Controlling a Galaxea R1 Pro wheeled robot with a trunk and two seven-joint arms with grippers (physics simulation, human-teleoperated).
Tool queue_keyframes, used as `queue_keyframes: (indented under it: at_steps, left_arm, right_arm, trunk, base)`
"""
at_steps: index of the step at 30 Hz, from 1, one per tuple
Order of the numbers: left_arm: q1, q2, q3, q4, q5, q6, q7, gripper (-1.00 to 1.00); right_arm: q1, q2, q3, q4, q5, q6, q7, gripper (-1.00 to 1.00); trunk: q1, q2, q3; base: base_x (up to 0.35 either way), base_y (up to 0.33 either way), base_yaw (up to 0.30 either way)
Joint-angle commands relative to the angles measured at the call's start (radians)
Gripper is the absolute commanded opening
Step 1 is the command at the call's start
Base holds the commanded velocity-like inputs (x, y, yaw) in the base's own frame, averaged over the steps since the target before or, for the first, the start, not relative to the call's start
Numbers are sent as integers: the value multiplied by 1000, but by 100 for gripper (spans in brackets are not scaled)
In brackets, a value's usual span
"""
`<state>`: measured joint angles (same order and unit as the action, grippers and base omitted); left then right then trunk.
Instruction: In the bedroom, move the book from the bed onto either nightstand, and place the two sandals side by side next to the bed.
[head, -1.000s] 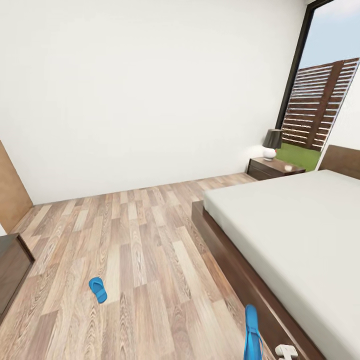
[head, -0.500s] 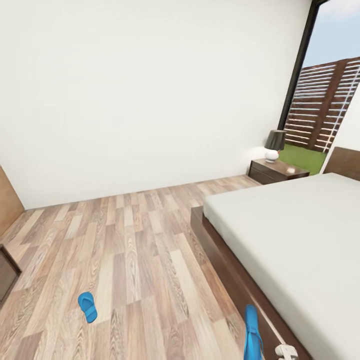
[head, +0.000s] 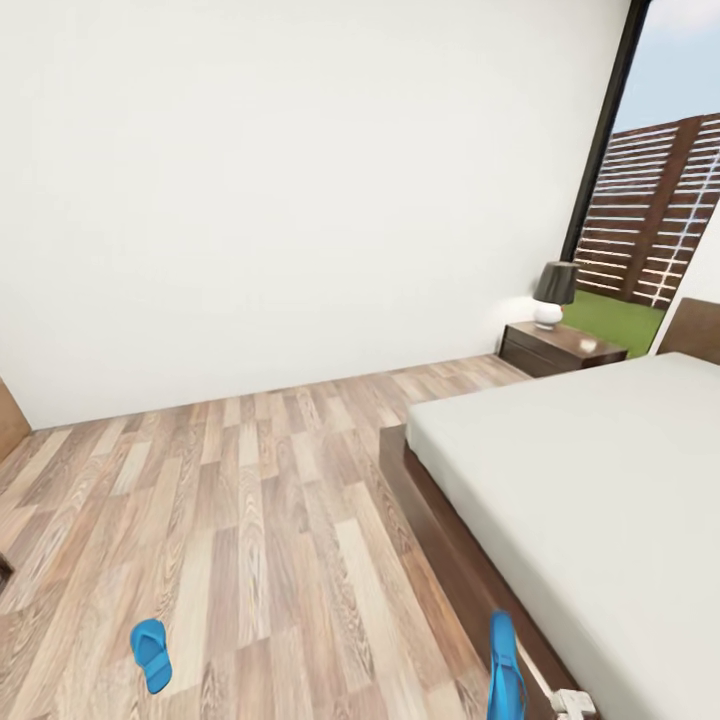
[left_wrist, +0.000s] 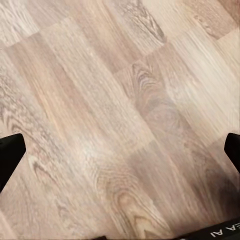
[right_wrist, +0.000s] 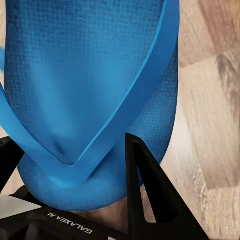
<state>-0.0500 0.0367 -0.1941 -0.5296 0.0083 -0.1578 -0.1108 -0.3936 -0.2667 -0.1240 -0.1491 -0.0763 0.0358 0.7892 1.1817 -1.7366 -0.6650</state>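
One sandal (right_wrist: 95, 90) is riding in my right jaws (right_wrist: 75, 190), closed on it; left jaws (left_wrist: 120, 150) gaping empty.
I'm risking losing it beside the bed (head: 600, 480) if that toe grip slips.

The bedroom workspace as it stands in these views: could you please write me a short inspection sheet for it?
Surface: wood-plank floor; pale mattress of the bed bare where visible.
Job's things: one blue sandal held between the right gripper's fingers, close by the bed frame; second sandal lies apart on the floor toward the left; nightstand by the window carries a lamp and a small pale item too small to identify.
Clutter: nothing seen.
Grippers: right gripper shut on the sandal; left gripper open over bare floor.
Cables: nothing seen.
Surroundings: white wall, dark-framed window with slatted fence outside.
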Motion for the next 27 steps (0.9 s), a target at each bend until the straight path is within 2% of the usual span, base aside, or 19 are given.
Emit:
queue_keyframes:
  at_steps: [1,23,27]
  left_arm:
    - [-1,1,-4,0,1,-3,0,100]
    - [-1,1,-4,0,1,-3,0,100]
    - [-1,0,-4,0,1,-3,0,100]
  right_arm:
    - [-1,0,-2,1,-8,4,4,-100]
    - [-1,0,-2,3,-8,4,4,-100]
    - [-1,0,-1,3,-8,4,2,-100]
  trunk:
    - [0,0,-1]
    - [0,0,-1]
    - [0,0,-1]
  base:
    - [313,0,0]
    - [314,0,1]
    - [315,0,129]
